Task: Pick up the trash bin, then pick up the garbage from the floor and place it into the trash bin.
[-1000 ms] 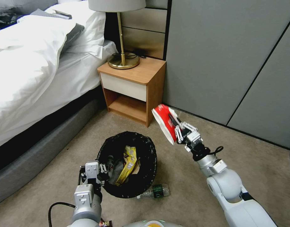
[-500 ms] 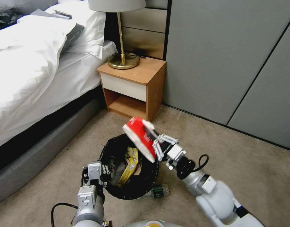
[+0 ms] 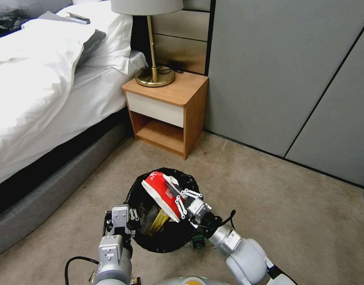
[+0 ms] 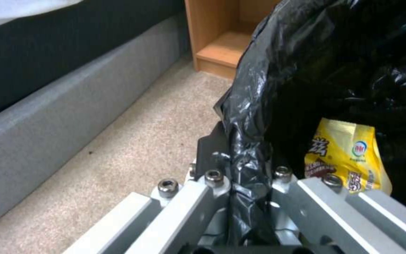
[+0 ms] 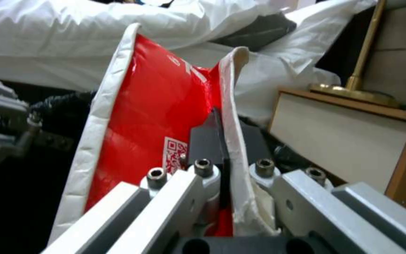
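Right hand [image 3: 178, 200] gripping a red-white packet [image 3: 160, 192] above the bin [image 3: 166, 241], left hand [image 3: 124, 221] clamping the bin's black-lined rim, bottle [image 3: 198, 240] lying beside it.

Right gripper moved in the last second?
Yes. The right gripper, shut on the red-white packet, swung left, away from the grey wall, and is now over the trash bin.

Right gripper [image 3: 181, 200] clamped on a red-white packet [image 3: 161, 192], held tilted over the open mouth of the trash bin [image 3: 171, 236]. Left gripper [image 3: 131, 220] pinching the black liner at the bin's near-left rim. Yellow wrapper [image 3: 159, 220] inside. Small green-labelled bottle [image 3: 198, 240] on the carpet [image 3: 292, 213], touching the bin. Beyond, wooden nightstand [image 3: 170, 114] with brass lamp [image 3: 153, 59], beside the bed [image 3: 43, 91].
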Available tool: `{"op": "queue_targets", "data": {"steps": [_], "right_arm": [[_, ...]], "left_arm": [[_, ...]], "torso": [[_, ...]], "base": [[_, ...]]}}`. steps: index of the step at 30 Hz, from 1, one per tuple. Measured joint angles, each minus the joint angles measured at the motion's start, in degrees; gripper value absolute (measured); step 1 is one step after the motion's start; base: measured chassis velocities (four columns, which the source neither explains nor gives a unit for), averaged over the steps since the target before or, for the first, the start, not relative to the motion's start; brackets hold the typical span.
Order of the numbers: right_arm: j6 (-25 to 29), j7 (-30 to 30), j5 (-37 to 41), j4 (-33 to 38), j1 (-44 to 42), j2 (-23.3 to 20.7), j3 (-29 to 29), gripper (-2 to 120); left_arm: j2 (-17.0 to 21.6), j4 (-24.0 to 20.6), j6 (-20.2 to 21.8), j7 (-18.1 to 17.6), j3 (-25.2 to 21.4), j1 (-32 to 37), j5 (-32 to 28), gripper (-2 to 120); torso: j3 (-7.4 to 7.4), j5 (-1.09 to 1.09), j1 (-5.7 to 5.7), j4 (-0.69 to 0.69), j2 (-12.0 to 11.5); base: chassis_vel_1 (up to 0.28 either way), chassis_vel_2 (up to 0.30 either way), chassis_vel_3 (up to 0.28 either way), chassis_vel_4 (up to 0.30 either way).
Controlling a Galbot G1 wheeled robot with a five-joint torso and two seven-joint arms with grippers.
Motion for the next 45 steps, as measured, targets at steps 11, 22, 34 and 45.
{"op": "queue_targets", "data": {"steps": [11, 22, 34, 45], "right_arm": [[-0.39, 1.58, -3.6, -2.67, -0.79, 0.33, -2.34, 26], [-0.21, 1.48, -4.51, -2.66, -2.3, -1.4, -1.69, 66], [-0.09, 1.26, -4.28, 1.25, -2.43, -2.34, 0.92, 104], [-2.26, 4.03, -3.19, 15.87, -4.87, 2.24, 6.47, 114]], "left_arm": [[0.21, -0.05, -0.03, 0.04, 0.15, 0.0, -0.05, 1], [0.62, -0.13, 0.11, 0.06, -0.14, -0.32, -0.65, 1], [0.82, 0.05, 0.2, 0.05, -0.54, -0.55, -1.01, 1], [0.8, 1.86, -0.27, 0.02, -1.34, -0.88, -1.08, 1]], "torso": [[0.0, 0.0, 0.0, 0.0, 0.0], [0.0, 0.0, 0.0, 0.0, 0.0], [0.0, 0.01, 0.0, 0.0, 0.0], [0.0, 0.0, 0.0, 0.0, 0.0]], "base": [[0.0, 0.0, 0.0, 0.0], [0.0, 0.0, 0.0, 0.0], [0.0, 0.0, 0.0, 0.0], [0.0, 0.0, 0.0, 0.0]]}}
